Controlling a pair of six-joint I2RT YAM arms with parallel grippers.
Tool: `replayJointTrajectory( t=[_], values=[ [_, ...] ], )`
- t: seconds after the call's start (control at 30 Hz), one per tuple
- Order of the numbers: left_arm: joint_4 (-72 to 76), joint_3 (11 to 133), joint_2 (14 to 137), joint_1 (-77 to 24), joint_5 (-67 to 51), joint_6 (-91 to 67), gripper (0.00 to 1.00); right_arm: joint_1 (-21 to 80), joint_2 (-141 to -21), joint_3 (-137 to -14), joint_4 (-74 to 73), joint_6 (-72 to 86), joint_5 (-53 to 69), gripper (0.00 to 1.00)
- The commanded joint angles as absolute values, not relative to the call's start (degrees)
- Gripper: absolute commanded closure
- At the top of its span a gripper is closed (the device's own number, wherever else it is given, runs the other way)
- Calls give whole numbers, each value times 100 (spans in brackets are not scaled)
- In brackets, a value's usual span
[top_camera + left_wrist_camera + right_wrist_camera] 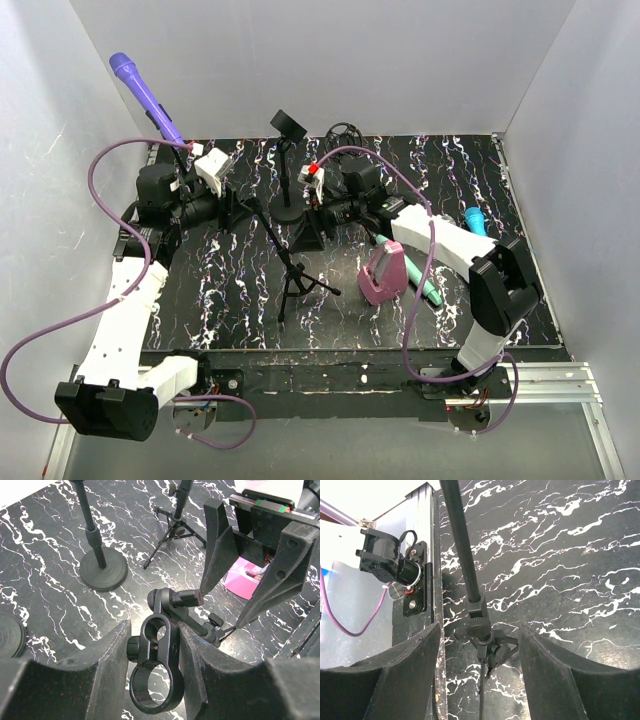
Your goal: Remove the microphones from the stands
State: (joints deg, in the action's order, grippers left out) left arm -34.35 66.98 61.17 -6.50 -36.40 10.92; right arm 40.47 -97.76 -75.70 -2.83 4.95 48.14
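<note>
judging purple microphone light, rigid, slick; best taken mid-barrel. seemingly pinching stand clamp with left gripper, straddling pole with right gripper spread.

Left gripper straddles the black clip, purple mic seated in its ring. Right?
No. The left gripper does straddle the black clip, but the left wrist view shows its ring empty; the purple microphone sticks up at far left in the top view.

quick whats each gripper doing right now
Left gripper: closed on the clip.
Right gripper: open, fingers either side of the pole.
</note>
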Motion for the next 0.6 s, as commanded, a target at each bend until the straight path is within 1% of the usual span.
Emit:
replayJointTrajectory(
  t=[0.0,0.1,0.4,0.57],
  values=[
    [-3542,6978,6100,-659,-3788,1099,100,4043,-9975,-7822,-140,747,4729,30],
    [-3559,7005,6117,-659,-3779,1116,100,4043,-9985,-7744,-368,511,4562,32],
    [-3577,7145,6196,-659,-3797,1090,100,4052,-9703,-7251,-1133,-430,3763,34],
    [-3604,7312,6196,-659,-3911,1186,100,4043,-9457,-7321,-1423,-773,3700,34]
  ],
)
